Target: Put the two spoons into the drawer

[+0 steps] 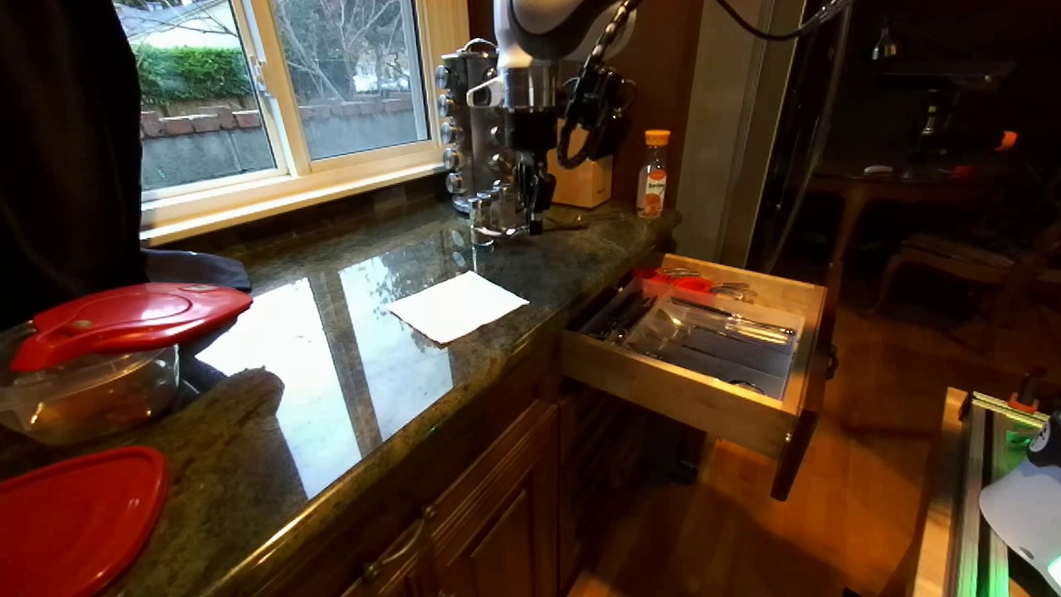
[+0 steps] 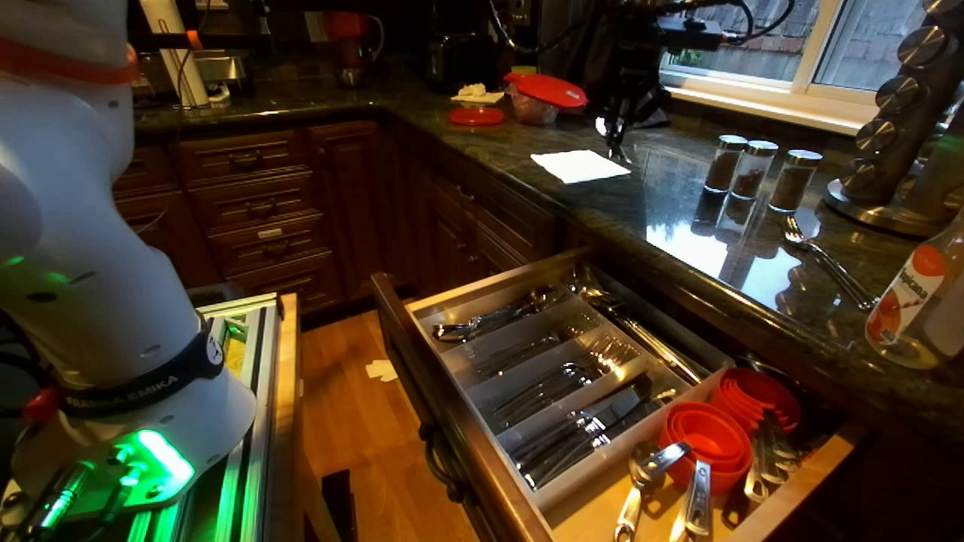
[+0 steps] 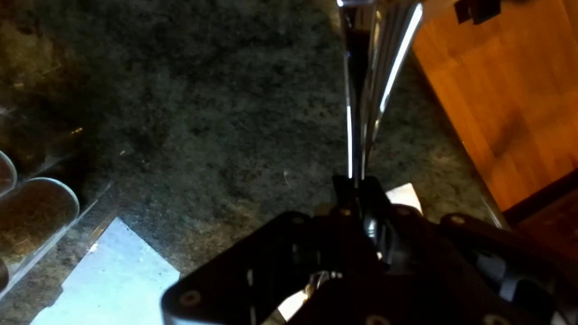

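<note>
Daylight from a window (image 1: 365, 75) shines on a dark stone counter (image 1: 224, 489). In an exterior view, take the paper napkin (image 1: 460, 307) lying there as the middle of a clock. Leftmost, at nine, stands a plastic tub (image 1: 91, 402) with a red lid (image 1: 133, 322) tilted on it. Spice jars (image 2: 751, 173) come between twelve and one. Next, between one and two, hangs the gripper (image 3: 357, 183). Its jaws are closed on two shiny metal handles that point to twelve o'clock in the wrist view; I take them for the spoons (image 3: 390, 54), though I cannot make out their bowls. At two, a fork (image 2: 825, 258) lies on the counter. Farthest right, between three and four, the drawer (image 1: 675, 395) stands pulled out, holding a divided cutlery tray (image 2: 625, 440) and red measuring cups (image 2: 704, 444).

As I judge it, the pick-up is done and the carry is in hand, with neither spoon in the drawer yet. The next move calls for a swing towards about four o'clock from the gripper, past the counter edge, a turn to line the handles up with a slot, then a low release.
</note>
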Tool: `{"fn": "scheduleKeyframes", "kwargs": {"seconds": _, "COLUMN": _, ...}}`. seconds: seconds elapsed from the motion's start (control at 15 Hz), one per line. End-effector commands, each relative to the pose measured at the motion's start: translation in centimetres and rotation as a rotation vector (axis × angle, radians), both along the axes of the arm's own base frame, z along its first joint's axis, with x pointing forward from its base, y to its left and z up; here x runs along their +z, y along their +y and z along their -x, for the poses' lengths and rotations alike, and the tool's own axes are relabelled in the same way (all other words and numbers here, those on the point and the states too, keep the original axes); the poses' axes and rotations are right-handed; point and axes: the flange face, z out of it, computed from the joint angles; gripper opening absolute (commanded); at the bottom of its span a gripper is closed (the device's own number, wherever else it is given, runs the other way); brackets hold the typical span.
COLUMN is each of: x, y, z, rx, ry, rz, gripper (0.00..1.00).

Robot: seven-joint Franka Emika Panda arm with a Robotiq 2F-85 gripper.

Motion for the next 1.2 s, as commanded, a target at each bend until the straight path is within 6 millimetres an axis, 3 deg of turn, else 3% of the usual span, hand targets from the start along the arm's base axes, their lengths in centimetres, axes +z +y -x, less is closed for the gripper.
{"fn": "scheduleKeyframes", "kwargs": {"seconds": 0.0, "x": 2.5, "y": -1.4, "z": 3.9, "rx": -0.161, "ry": 0.048, "rz": -0.066, "gripper": 0.03}}
{"fn": "scheduleKeyframes", "kwargs": {"seconds": 0.4, "x": 0.1, "y": -6.6, "z": 9.2, "rx": -0.447, "ry": 0.058, "rz": -0.197, "gripper": 0.03}}
{"fn": "scheduleKeyframes", "kwargs": {"seconds": 0.73, "x": -4.7, "y": -10.9, "z": 14.6, "rx": -0.534, "ry": 0.066, "rz": -0.186, "gripper": 0.03}}
{"fn": "scheduleKeyframes", "kwargs": {"seconds": 0.8, "x": -4.2, "y": -9.9, "z": 11.4, "rx": -0.504, "ry": 0.077, "rz": -0.173, "gripper": 0.10}}
{"fn": "scheduleKeyframes", "kwargs": {"seconds": 0.93, "x": -5.3, "y": -10.8, "z": 13.2, "rx": -0.523, "ry": 0.086, "rz": -0.164, "gripper": 0.10}}
{"fn": "scheduleKeyframes", "kwargs": {"seconds": 1.07, "x": -5.2, "y": -10.9, "z": 13.7, "rx": -0.525, "ry": 0.083, "rz": -0.163, "gripper": 0.10}}
{"fn": "scheduleKeyframes", "kwargs": {"seconds": 1.13, "x": -5.0, "y": -10.9, "z": 13.7, "rx": -0.525, "ry": 0.079, "rz": -0.164, "gripper": 0.03}}
